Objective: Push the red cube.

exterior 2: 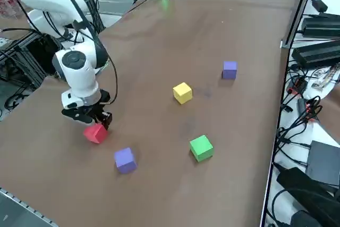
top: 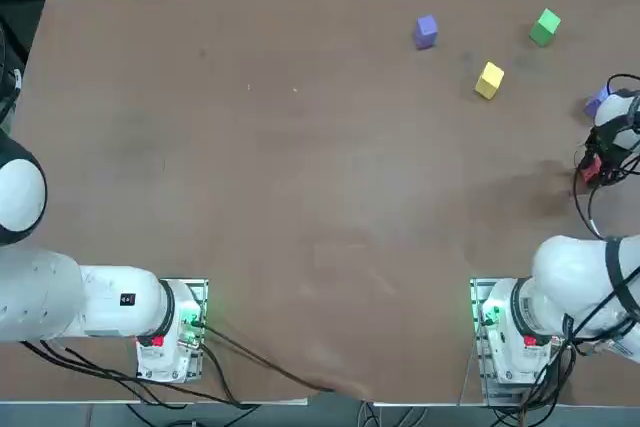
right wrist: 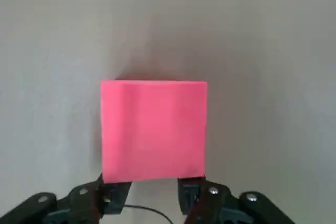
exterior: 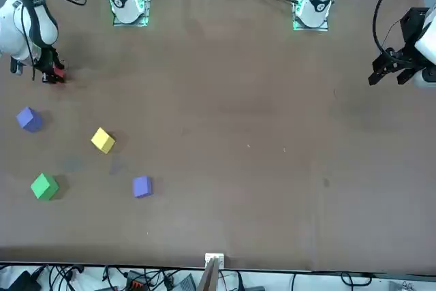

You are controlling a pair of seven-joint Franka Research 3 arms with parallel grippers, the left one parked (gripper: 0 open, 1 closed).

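Observation:
The red cube (exterior 2: 95, 132) lies on the brown table near its right edge, also seen as a red patch under the wrist (top: 590, 169) and beside the arm (exterior: 59, 71). My right gripper (exterior 2: 99, 121) is down at table height, right at the cube. In the wrist view the red cube (right wrist: 153, 129) fills the middle, and the gripper (right wrist: 152, 198) is partly open, its narrow fingertips (right wrist: 114, 199) against the cube's sides, holding it.
A purple cube (exterior 2: 125, 159) lies close to the red one, further out along the table's right edge. A yellow cube (exterior 2: 182, 92), a green cube (exterior 2: 201, 148) and another purple cube (exterior 2: 229, 69) sit towards the far right corner. The table edge (exterior 2: 32, 210) runs close by.

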